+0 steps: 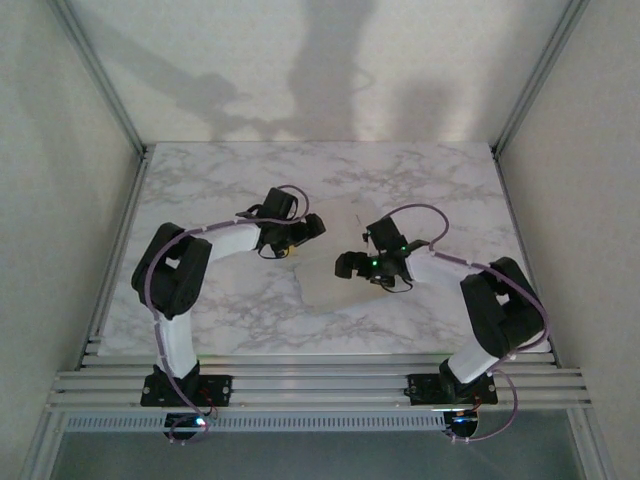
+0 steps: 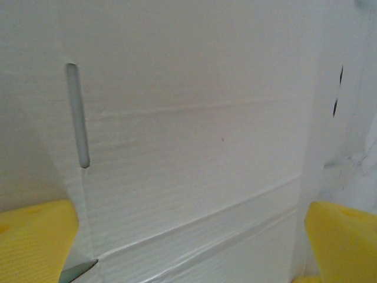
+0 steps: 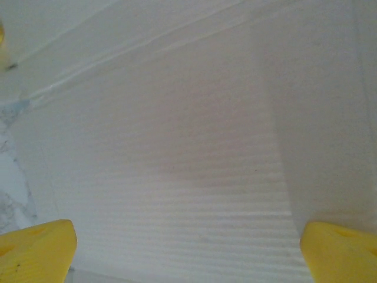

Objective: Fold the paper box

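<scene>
Big white marble-look tabletop (image 1: 200, 190) under everything. The paper box (image 1: 325, 285), a flat, creased off-white cardboard blank, lies near the middle of it, pale side up. My left gripper (image 2: 188, 242) hangs over the blank's far left corner, jaws spread wide and holding nothing. My right gripper (image 3: 188, 253) does the same over the middle of its near half. Chunky yellow pads (image 2: 339, 242) sit well apart. There's a narrow slot (image 2: 78, 115) cut in the card on my left.

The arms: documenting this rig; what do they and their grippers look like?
Left arm and right arm: white links, black joints, looping purple cables; green light at the right wrist. Left gripper and right gripper: yellow finger pads.
</scene>
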{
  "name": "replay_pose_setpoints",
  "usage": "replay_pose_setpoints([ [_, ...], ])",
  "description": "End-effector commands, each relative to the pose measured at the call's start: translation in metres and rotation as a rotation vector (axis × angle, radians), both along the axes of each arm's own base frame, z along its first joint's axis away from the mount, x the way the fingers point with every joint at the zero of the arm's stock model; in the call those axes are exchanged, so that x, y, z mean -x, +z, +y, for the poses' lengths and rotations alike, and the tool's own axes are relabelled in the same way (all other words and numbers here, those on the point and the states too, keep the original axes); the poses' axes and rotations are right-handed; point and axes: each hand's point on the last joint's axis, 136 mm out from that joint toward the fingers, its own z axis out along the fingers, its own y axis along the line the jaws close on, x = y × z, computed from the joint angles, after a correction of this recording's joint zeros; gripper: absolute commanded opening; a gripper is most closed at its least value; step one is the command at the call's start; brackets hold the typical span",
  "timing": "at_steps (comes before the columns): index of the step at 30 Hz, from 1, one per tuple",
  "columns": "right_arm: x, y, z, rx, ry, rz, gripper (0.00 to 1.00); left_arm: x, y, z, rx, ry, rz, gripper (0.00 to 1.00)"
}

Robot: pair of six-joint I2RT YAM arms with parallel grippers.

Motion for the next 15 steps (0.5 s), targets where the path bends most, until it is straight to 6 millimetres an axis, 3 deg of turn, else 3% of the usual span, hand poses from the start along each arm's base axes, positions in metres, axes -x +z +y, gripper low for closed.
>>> replay_pose_setpoints([
  [1,0.035,-0.011,0.01,-0.019,-0.079,0.118,0.99,-0.02,-0.011,0.003,-0.023,0.007,-0.024,1.0],
  [7,0.047,0.014,0.057,-0.1,-0.047,0.08,0.99,-0.043,0.018,-0.014,0.05,-0.02,-0.125,1.0],
  [9,0.042,0.022,0.054,-0.078,-0.035,0.029,0.99,-0.045,0.035,-0.012,0.045,-0.025,-0.166,0.99],
  [15,0.018,0.072,0.025,-0.048,0.042,-0.172,0.99,-0.042,0.088,0.018,0.024,-0.039,-0.318,0.99],
])
